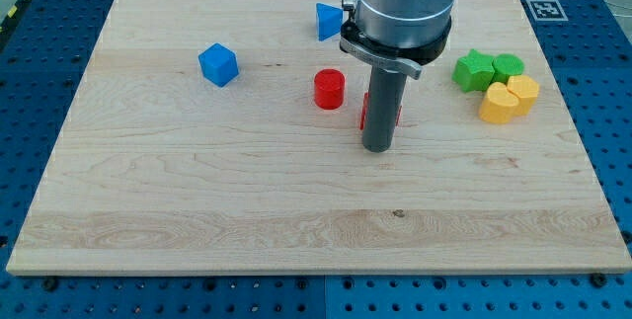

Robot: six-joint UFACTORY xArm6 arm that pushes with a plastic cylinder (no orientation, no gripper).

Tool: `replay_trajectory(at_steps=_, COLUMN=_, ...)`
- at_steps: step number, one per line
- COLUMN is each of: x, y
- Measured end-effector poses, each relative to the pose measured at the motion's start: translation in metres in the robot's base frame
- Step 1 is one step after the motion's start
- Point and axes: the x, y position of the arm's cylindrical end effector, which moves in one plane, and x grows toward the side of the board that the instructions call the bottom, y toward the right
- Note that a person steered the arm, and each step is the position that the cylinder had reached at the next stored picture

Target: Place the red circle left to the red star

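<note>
The red circle point(329, 89), a short red cylinder, stands on the wooden board point(197, 191) just left of centre-top. The red star point(396, 114) is mostly hidden behind my rod; only thin red slivers show on either side of it. My tip point(377, 147) rests on the board just below the red star and to the lower right of the red circle, a short gap from the circle.
A blue cube point(218, 64) lies at the view's upper left. A blue triangular block point(328, 21) sits above the red circle, beside the arm. At the right, a green block point(487, 69) and a yellow block point(509, 98) sit touching each other.
</note>
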Motion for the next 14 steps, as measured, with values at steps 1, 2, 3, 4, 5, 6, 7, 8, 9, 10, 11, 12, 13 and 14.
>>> replay_trajectory(at_steps=1, x=0.002, y=0.000)
replay_trajectory(at_steps=2, x=0.006, y=0.000)
replay_trajectory(at_steps=3, x=0.006, y=0.000)
replay_trajectory(at_steps=4, x=0.006, y=-0.029)
replay_trajectory(at_steps=5, x=0.003, y=-0.072)
replay_trajectory(at_steps=6, x=-0.013, y=-0.101)
replay_trajectory(at_steps=7, x=-0.039, y=-0.118)
replay_trajectory(at_steps=8, x=-0.074, y=-0.109)
replay_trajectory(at_steps=9, x=-0.093, y=-0.090)
replay_trajectory(at_steps=10, x=-0.094, y=-0.090)
replay_trajectory(at_steps=11, x=-0.103, y=-0.090)
replay_trajectory(at_steps=12, x=-0.145, y=-0.083)
replay_trajectory(at_steps=13, x=-0.157, y=-0.070)
replay_trajectory(at_steps=14, x=-0.134, y=-0.062)
